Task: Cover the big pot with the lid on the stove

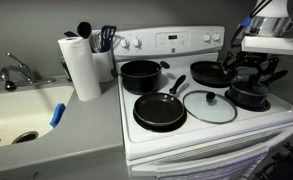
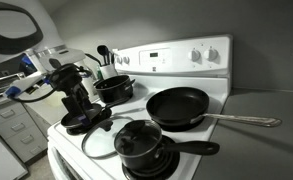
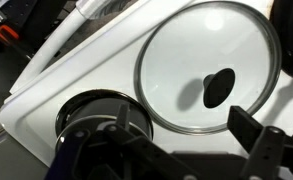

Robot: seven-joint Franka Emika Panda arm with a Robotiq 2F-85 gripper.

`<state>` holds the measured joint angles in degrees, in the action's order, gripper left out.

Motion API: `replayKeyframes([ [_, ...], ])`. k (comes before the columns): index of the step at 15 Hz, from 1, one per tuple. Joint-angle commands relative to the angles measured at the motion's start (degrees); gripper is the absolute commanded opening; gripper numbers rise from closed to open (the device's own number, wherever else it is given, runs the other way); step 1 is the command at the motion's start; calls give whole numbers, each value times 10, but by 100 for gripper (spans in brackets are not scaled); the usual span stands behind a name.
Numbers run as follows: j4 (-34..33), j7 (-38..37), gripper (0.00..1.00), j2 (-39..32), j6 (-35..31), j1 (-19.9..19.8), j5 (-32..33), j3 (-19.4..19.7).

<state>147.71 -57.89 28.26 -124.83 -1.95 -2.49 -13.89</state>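
Nothing of the task is done yet. Your lid (image 1: 209, 106) lies flat, knob up, at the stove's (image 1: 191, 140) front edge, between the front frying pan (image 1: 158, 112) and the saucepan (image 2: 141, 145). Your jaws hang above the stove near it, spread wide and empty. The big pot (image 1: 141, 75) stands uncovered at the back corner by the paper towel roll (image 1: 83, 68). Grasping, lifting, carrying and setting down all remain.
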Motion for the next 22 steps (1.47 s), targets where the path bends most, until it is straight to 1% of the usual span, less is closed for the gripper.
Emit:
replayKeyframes([
  [1, 4, 11, 100, -44, -50, 4, -2, 21],
  [4, -12, 18, 100, -84, -72, 9, -2, 26],
  [7, -28, 24, 100, -128, -89, 17, 1, 22],
  [11, -52, 25, 100, -180, -94, 27, 3, 27],
  [13, -64, -7, 100, -200, -87, 25, 21, 24],
  [15, -71, -66, 100, -212, -84, 21, 44, 23],
  [16, -73, -96, 100, -219, -86, 23, 51, 24],
  [17, -80, -116, 100, -225, -74, 26, 49, 27],
  [18, -60, -84, 100, -203, -86, 34, 41, 33],
  [21, -63, -114, 100, -207, -88, 35, 50, 33],
  [22, -60, -135, 100, -207, -96, 34, 52, 32],
])
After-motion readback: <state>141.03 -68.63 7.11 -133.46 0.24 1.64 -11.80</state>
